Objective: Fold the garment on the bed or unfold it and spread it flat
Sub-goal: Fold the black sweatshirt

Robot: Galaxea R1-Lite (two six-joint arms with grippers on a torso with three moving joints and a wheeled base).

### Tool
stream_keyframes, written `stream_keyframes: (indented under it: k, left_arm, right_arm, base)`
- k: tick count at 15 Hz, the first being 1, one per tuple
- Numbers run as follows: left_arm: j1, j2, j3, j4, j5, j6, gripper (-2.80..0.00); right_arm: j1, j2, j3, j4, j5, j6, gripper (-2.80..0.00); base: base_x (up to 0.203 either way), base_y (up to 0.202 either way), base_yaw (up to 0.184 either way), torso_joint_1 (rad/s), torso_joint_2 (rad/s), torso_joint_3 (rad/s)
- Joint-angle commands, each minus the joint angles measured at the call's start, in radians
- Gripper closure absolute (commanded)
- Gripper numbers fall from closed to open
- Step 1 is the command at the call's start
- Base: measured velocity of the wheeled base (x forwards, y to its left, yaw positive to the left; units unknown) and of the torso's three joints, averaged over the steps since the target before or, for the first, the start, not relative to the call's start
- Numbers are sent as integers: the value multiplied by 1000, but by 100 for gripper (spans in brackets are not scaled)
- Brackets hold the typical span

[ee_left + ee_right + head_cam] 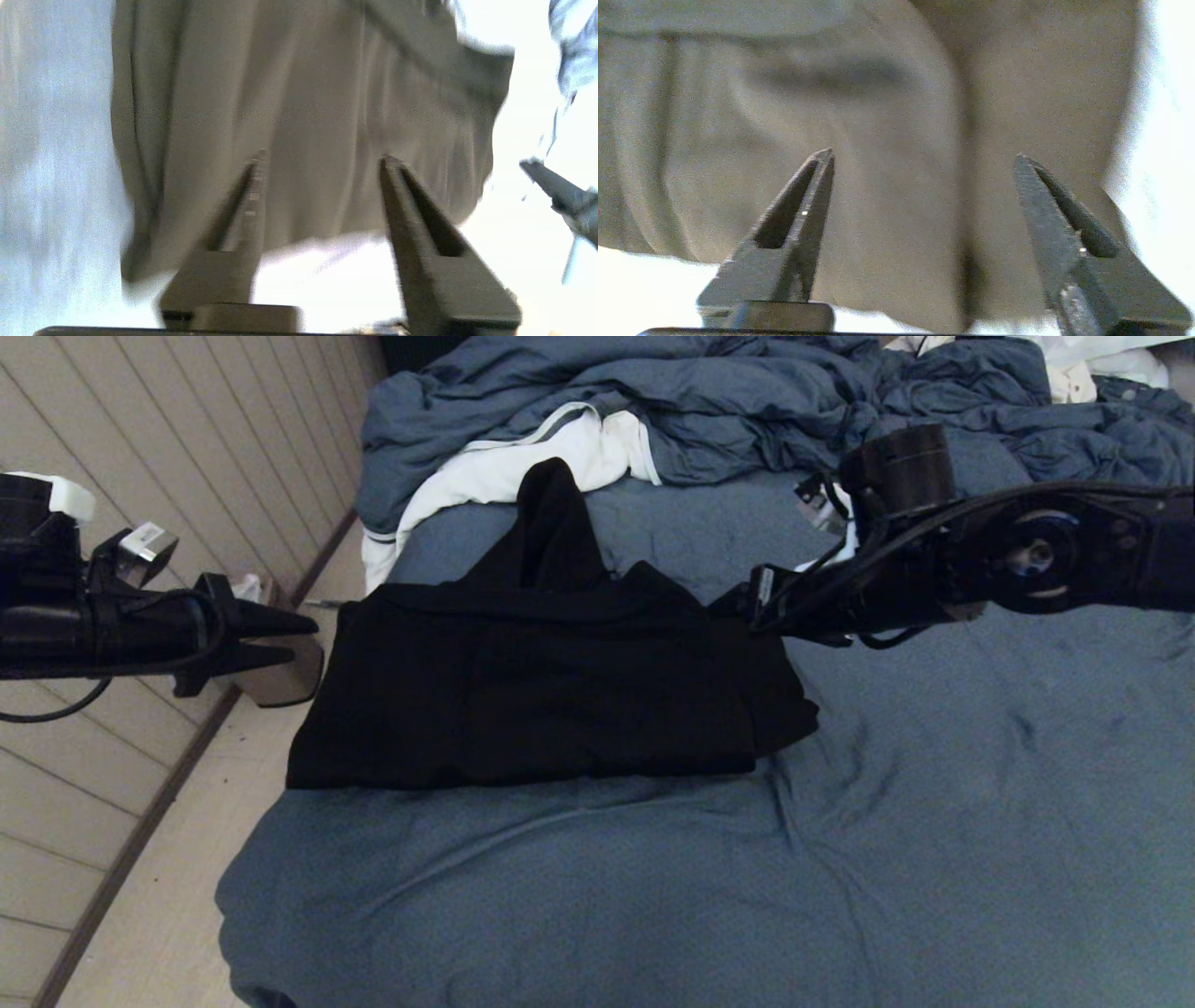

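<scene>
Garment point(532, 700) folded on bed point(653, 896), left hand point(303, 639) and right hand point(738, 611) empty, fingers apart

Left arm comes in level from the left edge of the head view, left gripper point(303, 639) pointing right, fingers parted with a clear gap, nothing between them in the left wrist view point(322, 158). Right arm reaches in from the right edge, forearm angled down toward centre; right gripper point(924, 156) spread wide, empty. Its tips are hard to make out from the head, probably hovering.
</scene>
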Motion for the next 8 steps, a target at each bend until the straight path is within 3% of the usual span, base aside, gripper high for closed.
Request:
stream_keyframes:
  k: [1, 5, 8]
  left_arm:
    - [12, -126, 111, -1, -9, 0, 0]
    - [16, -142, 207, -4, -45, -7, 0]
    - [17, -121, 267, -58, -77, -7, 0]
  right_arm:
    - [-15, -111, 95, 3, 2, 4, -280]
    - [-51, -233, 252, 15, 3, 5, -280]
    - [-54, -264, 284, 123, 3, 8, -280]
  base:
    - [0, 0, 0, 0, 0, 0]
    - [0, 0, 0, 0, 0, 0]
    - [0, 0, 0, 0, 0, 0]
